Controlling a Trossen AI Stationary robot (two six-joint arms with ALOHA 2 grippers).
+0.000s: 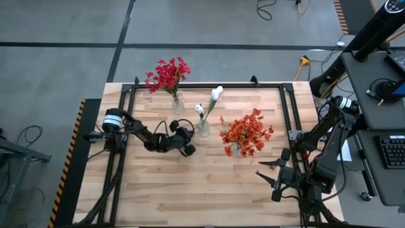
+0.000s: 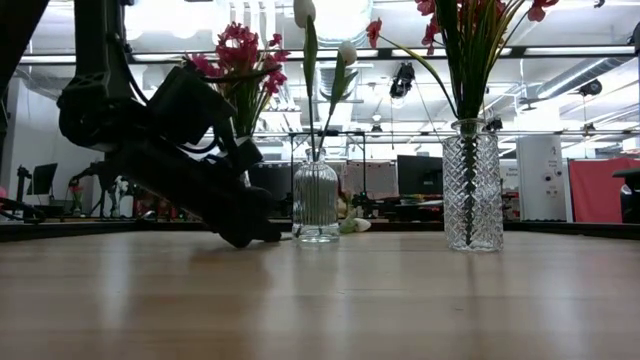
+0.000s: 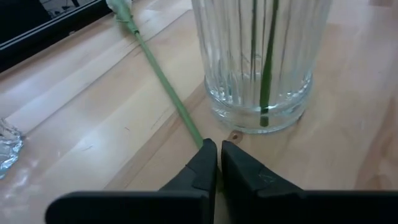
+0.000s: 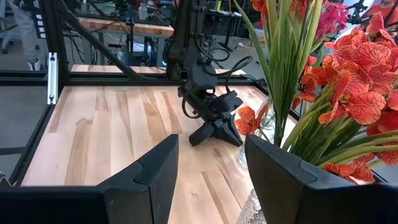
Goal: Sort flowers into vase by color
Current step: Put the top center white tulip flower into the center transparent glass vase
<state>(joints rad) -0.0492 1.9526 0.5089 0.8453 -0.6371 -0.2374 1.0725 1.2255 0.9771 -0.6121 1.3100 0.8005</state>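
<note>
While its tips touch the table, left pincer [image 3: 217, 163] pinches a loose flower stem [image 3: 166, 93].

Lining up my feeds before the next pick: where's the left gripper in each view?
High: left gripper left of centre, beside the white-bud vase.
Low: left of centre, low by that vase.
Left wrist: bottom centre, fingers shut at a loose stem.
Right wrist: mid-picture.
Shared landmark: the white-bud vase.
</note>
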